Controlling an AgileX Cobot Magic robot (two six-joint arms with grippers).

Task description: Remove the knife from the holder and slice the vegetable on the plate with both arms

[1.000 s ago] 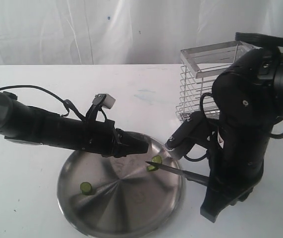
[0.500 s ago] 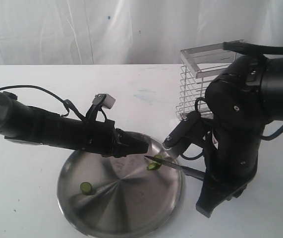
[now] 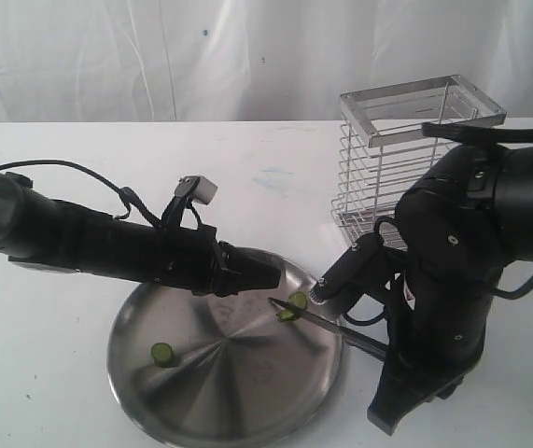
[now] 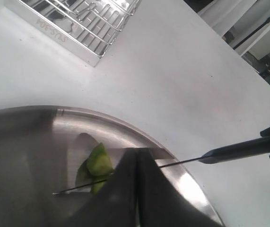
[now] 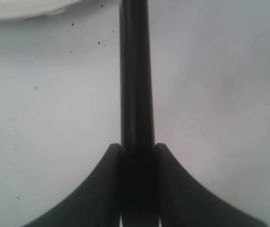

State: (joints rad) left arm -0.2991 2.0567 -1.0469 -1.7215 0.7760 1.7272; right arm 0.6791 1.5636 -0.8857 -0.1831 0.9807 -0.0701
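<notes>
The steel plate (image 3: pixel 154 373) lies on the white table, with green vegetable pieces (image 3: pixel 294 302) near its right rim and one slice (image 3: pixel 161 353) at its left. My left gripper (image 3: pixel 273 275) is shut with nothing between its fingers, its tips (image 4: pixel 137 156) just beside the vegetable (image 4: pixel 97 163). My right gripper (image 5: pixel 137 149) is shut on the black handle of the knife (image 5: pixel 135 85). The thin blade (image 3: pixel 308 317) reaches over the plate's rim and lies across the vegetable pieces. The wire holder (image 3: pixel 406 159) stands behind my right arm.
The holder's base (image 4: pixel 73 28) shows close beyond the plate's rim (image 4: pixel 125 126) in the left wrist view. My bulky right arm (image 3: pixel 462 271) stands between plate and table's right edge. White curtain hangs at the back.
My right arm has sunk lower and away from the holder, uncovering its rim. The knife has slid a little further over the plate onto the vegetable. The left arm has not moved.
</notes>
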